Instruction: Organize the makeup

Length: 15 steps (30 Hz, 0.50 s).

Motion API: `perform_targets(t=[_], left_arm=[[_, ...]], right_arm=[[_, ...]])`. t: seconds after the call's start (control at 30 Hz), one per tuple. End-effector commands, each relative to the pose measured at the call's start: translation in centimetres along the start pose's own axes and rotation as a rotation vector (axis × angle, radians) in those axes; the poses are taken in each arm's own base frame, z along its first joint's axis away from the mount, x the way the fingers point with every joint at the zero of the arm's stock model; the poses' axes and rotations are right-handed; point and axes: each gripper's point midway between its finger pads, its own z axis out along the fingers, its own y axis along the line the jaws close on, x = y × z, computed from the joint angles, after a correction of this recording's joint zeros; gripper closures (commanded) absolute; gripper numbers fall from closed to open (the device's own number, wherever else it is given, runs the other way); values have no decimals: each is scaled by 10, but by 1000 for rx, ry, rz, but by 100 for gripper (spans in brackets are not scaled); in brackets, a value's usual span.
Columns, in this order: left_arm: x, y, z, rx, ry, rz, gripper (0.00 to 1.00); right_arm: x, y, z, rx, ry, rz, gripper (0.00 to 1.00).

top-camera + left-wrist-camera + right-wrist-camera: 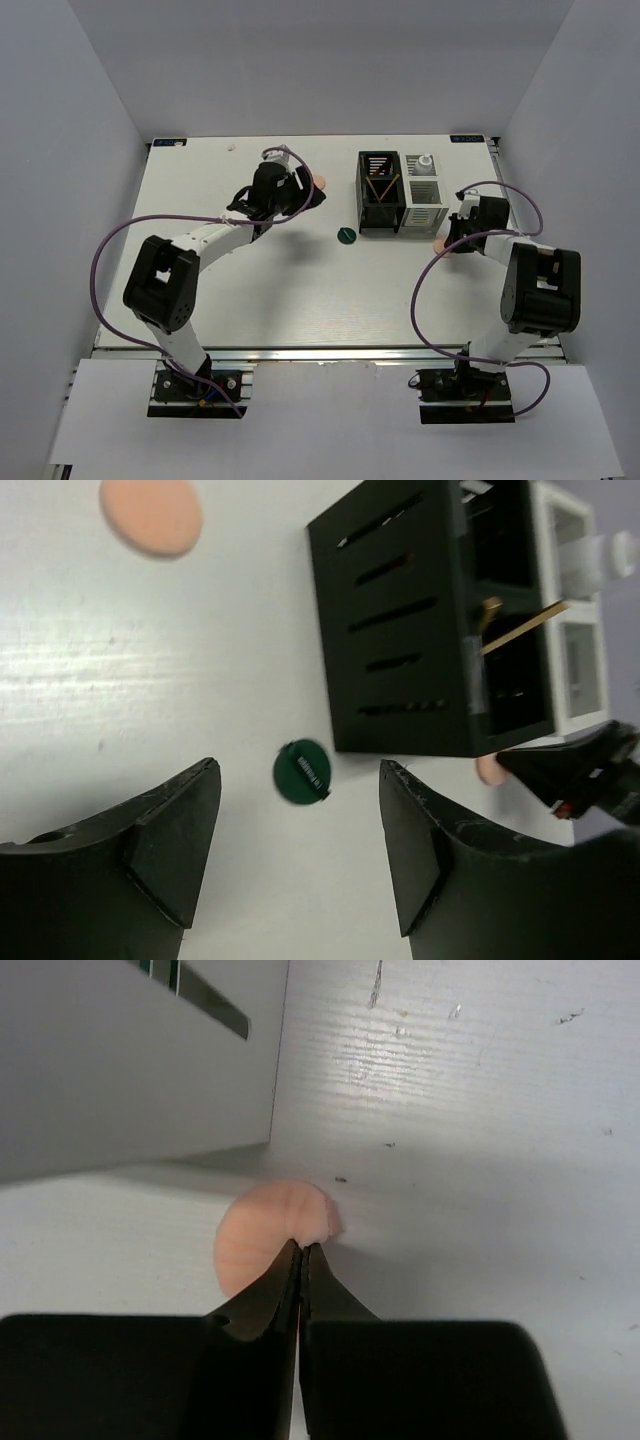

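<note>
My right gripper (450, 238) is shut on the edge of a peach-pink puff (265, 1235), which is bent and resting on the table by the white organizer's near corner (130, 1060). My left gripper (305, 190) is open and empty above the table. A dark-green disc (302, 772) lies flat beyond its jaws, close to the black organizer (420, 630). The disc also shows in the top view (345, 236). A second puff (321, 181) lies beside the left gripper. Tan sticks (520, 628) stand in the black organizer. A white tube (426, 162) sits in the white organizer.
The black organizer (380, 190) and white organizer (425, 190) stand side by side at the centre right of the white table (250, 290). Grey walls enclose the table on three sides. Purple cables loop off both arms.
</note>
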Motion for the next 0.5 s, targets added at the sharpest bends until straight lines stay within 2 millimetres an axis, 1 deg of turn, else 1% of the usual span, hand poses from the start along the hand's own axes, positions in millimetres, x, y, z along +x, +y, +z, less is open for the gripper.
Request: perform_targets(t=[0.0, 0.03, 0.07, 0.1, 0.13, 0.17, 0.2, 0.23, 0.27, 0.3, 0.33, 0.37, 0.4, 0.43, 0.47], left_arm=[[25, 19, -3, -60, 109, -54, 26], [28, 25, -2, -83, 118, -66, 26], [26, 31, -1, -103, 111, -83, 26], [25, 37, 1, -127, 105, -110, 25], [24, 42, 3, -139, 98, -126, 25], [20, 48, 4, -153, 89, -146, 25], [20, 53, 8, -167, 85, -171, 25], [15, 59, 10, -180, 79, -188, 25], [14, 62, 13, -185, 79, -199, 25], [14, 64, 19, -191, 87, -216, 24], [11, 68, 21, -195, 87, -228, 24], [9, 70, 24, -198, 85, -239, 23], [12, 73, 30, -200, 97, -254, 22], [5, 72, 33, -192, 87, -263, 22], [5, 73, 35, -191, 89, -270, 20]], right_arm=[[-7, -1, -28, -3, -36, -50, 100], [-16, -3, -37, -12, -75, -62, 100], [-29, 8, -46, -85, -130, -91, 100], [-50, 13, -66, -105, -211, -135, 100], [-61, 12, -78, -122, -264, -190, 100], [-71, 25, -88, -192, -311, -245, 100], [-85, 32, -104, -203, -370, -299, 100], [-98, 37, -114, -213, -421, -350, 100], [-106, 47, -123, -257, -461, -377, 100], [-114, 53, -132, -268, -499, -396, 100], [-129, 59, -140, -286, -555, -398, 100], [-135, 64, -143, -300, -577, -394, 100], [-141, 73, -140, -317, -582, -396, 100], [-151, 78, -140, -319, -598, -386, 100], [-155, 74, -129, -291, -581, -362, 100]])
